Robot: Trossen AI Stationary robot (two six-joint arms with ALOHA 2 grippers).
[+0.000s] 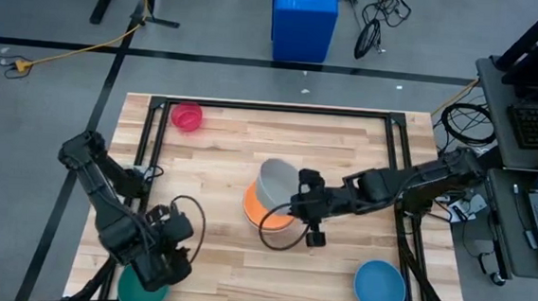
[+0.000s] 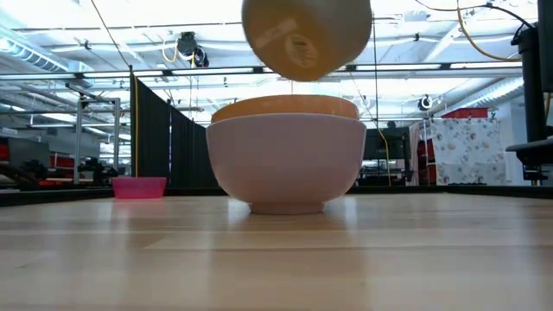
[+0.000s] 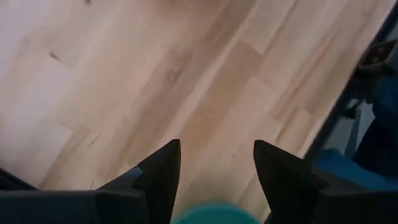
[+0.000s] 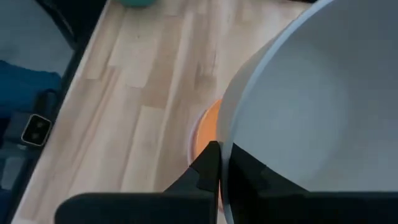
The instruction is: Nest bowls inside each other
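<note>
Right pincer, clamped on the tilted grey bowl's rim, holds it just above the orange bowl; left pincer, apart, hovers high above the teal bowl.

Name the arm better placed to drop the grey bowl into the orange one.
Right: the right gripper is shut on the grey bowl, held above the orange bowl. The left gripper is over the teal bowl.

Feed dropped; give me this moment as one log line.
right pincer: shut on grey bowl, over orange bowl | left pincer: above teal bowl | magenta bowl, blue bowl: loose
</note>
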